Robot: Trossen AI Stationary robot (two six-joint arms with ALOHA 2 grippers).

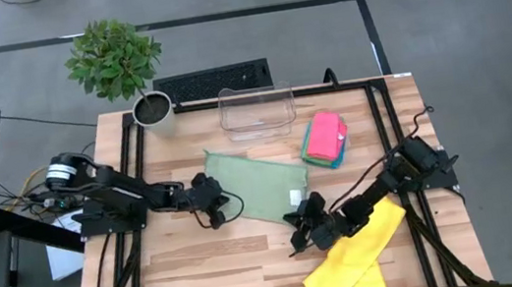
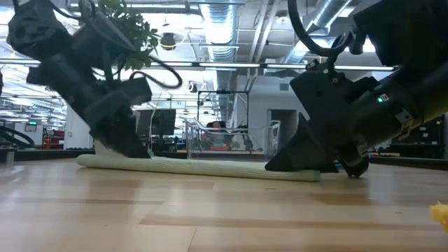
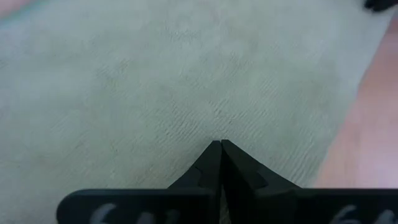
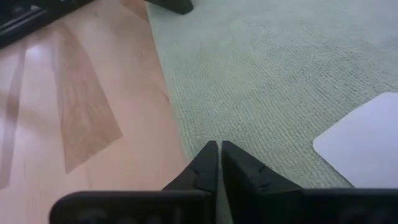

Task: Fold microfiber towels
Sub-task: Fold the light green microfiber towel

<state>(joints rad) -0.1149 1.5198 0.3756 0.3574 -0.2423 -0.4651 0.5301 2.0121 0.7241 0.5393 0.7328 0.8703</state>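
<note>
Nearest you, the yellow towel (image 1: 353, 260) lies crumpled at the table's (image 1: 205, 279) near right edge. Beyond it, your right gripper (image 1: 304, 218) has its fingers pressed nearly together on the near right corner of the sage green towel (image 1: 260, 188), beside its white label (image 4: 367, 146). Your left gripper (image 1: 207, 198) is pinched tight on that towel's left edge. Farther right, the pink towel (image 1: 327, 134) sits stacked on folded ones; the clear bin (image 1: 257, 112) stands beyond.

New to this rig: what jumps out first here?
Both arms bear down on the pale sage green towel spread mid-table: left gripper at its left edge, right gripper at its near right corner. A pink towel tops a folded stack beside the clear bin; a yellow towel lies crumpled near the front edge.
</note>
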